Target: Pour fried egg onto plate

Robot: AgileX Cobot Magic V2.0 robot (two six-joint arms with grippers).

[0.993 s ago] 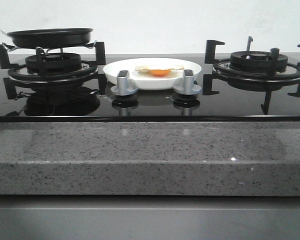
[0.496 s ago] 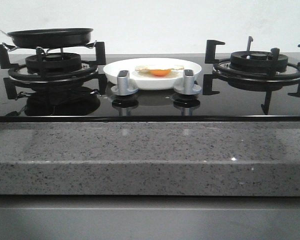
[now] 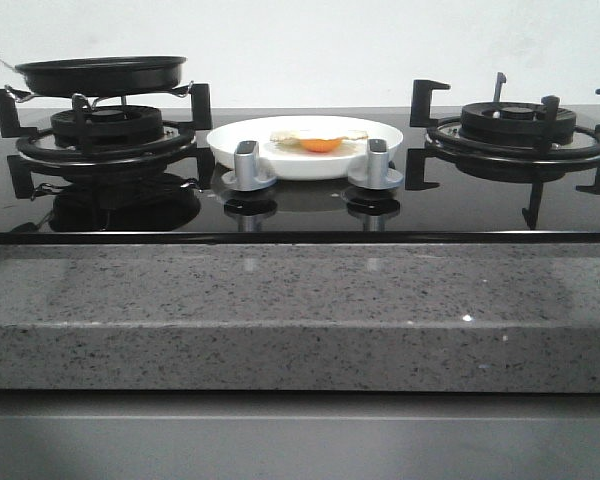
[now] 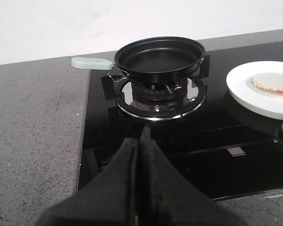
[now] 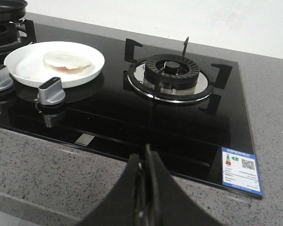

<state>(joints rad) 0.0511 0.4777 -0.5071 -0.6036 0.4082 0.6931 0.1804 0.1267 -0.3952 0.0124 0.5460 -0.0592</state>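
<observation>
The fried egg point(image 3: 318, 140) lies flat on the white plate point(image 3: 242, 141), its orange yolk showing toward the near side in the front view and its pale off-white edge spread around it. The plate sits on the black glass gas hob point(image 3: 460, 205) between the two burners, just behind the two silver control knobs point(image 3: 247, 165). On the left burner point(image 3: 105, 128) rests the black frying pan point(image 3: 100, 73), sitting level on the pan support with nothing visible inside it; its pale green handle point(image 4: 91, 63) sticks out away from the plate. The right burner point(image 3: 518, 122) carries nothing. In the left wrist view the left end effector point(image 4: 139, 141) hangs over the near edge of the hob, well apart from the pan, its two black fingers pressed together and clenched on nothing. In the right wrist view the right end effector point(image 5: 145, 160) is likewise clenched with its fingers closed against each other, holding nothing, positioned over the speckled grey stone tabletop point(image 5: 47, 165) at the front of the hob, near the right burner and well apart from the plate. A blue and white energy label point(image 5: 241, 170) is stuck on the near corner of the glass.
</observation>
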